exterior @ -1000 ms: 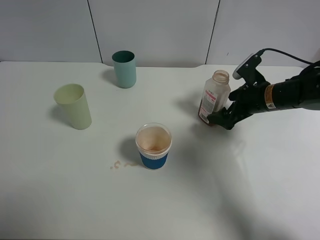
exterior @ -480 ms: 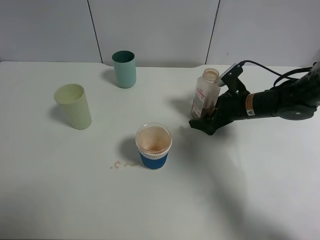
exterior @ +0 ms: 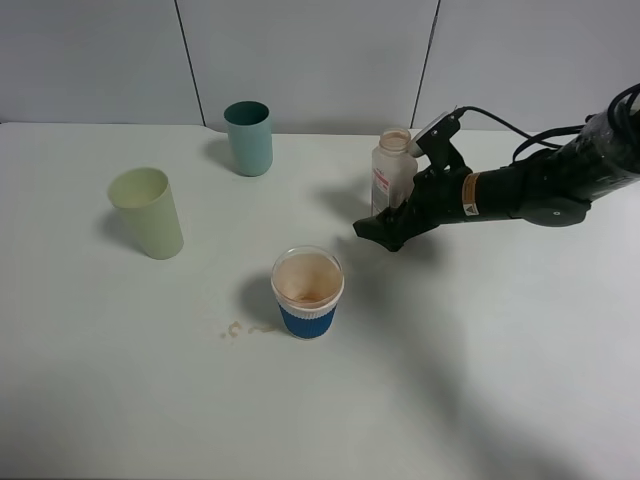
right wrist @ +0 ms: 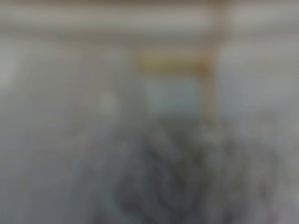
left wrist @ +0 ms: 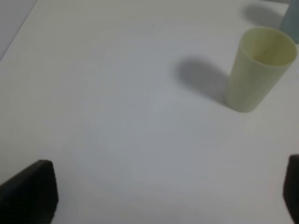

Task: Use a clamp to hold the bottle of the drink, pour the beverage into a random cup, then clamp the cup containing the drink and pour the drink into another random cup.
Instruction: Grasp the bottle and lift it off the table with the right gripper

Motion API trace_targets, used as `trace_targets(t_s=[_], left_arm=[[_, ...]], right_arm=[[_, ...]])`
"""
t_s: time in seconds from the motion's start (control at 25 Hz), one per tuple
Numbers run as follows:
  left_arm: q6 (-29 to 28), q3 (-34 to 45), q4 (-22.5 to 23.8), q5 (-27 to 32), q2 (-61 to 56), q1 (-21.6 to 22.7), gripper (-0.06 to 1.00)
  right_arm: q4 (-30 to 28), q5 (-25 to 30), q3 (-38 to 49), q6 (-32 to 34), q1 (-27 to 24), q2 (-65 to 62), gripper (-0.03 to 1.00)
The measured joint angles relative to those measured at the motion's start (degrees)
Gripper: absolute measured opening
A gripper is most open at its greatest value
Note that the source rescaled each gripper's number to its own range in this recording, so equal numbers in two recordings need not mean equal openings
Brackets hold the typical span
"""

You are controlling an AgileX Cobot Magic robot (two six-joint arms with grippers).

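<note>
Between jaws of the right claw, the bottle

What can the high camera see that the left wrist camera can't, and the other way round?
Only the high view: the right gripper holding the bottle, the blue-sleeved cup, brownish inside, and spilled drops beside it. Only the left wrist view: the left gripper, open. Both: the green tumbler, the white table, and the teal cup, though the wrist view catches just what looks like its edge.
</note>
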Motion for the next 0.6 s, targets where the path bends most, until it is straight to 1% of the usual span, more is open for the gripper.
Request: trace_targets(t_s=[0.04, 0.08, 0.12, 0.16, 0.2, 0.28, 0.32, 0.4, 0.44, 0.6], left_arm=[[0.00, 0.00, 0.00, 0.00, 0.00, 0.00, 0.90], [0.00, 0.00, 0.00, 0.00, 0.00, 0.00, 0.90], [0.00, 0.00, 0.00, 0.00, 0.00, 0.00, 0.90], [0.00, 0.00, 0.00, 0.00, 0.00, 0.00, 0.90], [0.00, 0.00, 0.00, 0.00, 0.00, 0.00, 0.90], [0.00, 0.00, 0.00, 0.00, 0.00, 0.00, 0.90], [0.00, 0.00, 0.00, 0.00, 0.00, 0.00, 0.90], [0.00, 0.00, 0.00, 0.00, 0.00, 0.00, 0.90], [0.00, 0.00, 0.00, 0.00, 0.00, 0.00, 0.90], [0.00, 0.00, 0.00, 0.00, 0.00, 0.00, 0.90]], right_arm=[[0.20, -0.01, 0.00, 0.07, 0.00, 0.06, 0.93], [0.56, -0.01, 0.00, 0.06, 0.00, 0.06, 0.86], [0.56, -0.01, 0.00, 0.06, 0.00, 0.06, 0.86], [1.02, -0.01, 0.00, 0.06, 0.00, 0.06, 0.77], [1.49, -0.01, 0.00, 0.10, 0.00, 0.06, 0.57], [1.67, 0.09, 0.00, 0.10, 0.00, 0.06, 0.34], [1.88, 0.16, 0.00, 0.10, 0.00, 0.06, 0.23], [2.09, 0.16, 0.00, 0.10, 0.00, 0.06, 0.07], [2.14, 0.16, 0.00, 0.10, 0.00, 0.06, 0.05], [2.58, 0.16, 0.00, 0.10, 0.00, 0.06, 0.05]])
